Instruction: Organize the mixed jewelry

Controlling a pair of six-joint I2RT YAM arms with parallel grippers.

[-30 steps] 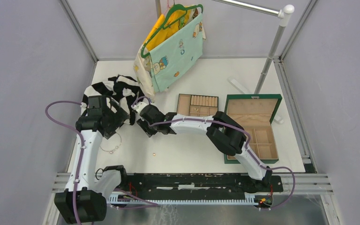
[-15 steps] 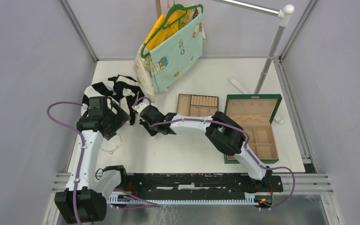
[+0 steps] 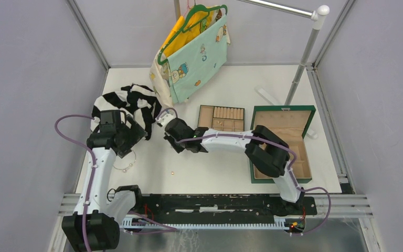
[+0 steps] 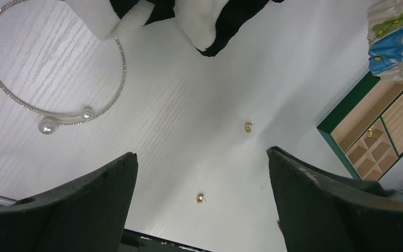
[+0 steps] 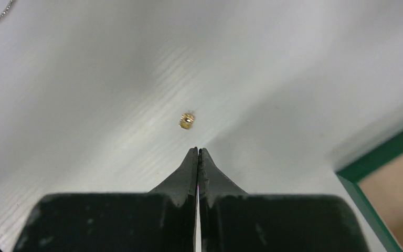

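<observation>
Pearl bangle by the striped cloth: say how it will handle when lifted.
The bangle holds a clean open hoop: probably springy, not floppy. Thin wire: likely light, may slip from jaws. One edge meets the striped cloth, so it could snag.

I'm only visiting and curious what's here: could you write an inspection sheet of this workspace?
Surface: white table, wood-grain finish.
Job's things: gold pieces loose on the table; pearl-tipped bangle at the striped garment's edge.
Clutter: striped garment, hanging clothes.
Jewelry storage: open green box, tan tray beside it.
Tools: left tool open above the table; right tool shut, nothing held, a gold piece just past its tips.
Cables: purple cable along each arm.
Surroundings: grey walls, metal pole.
</observation>
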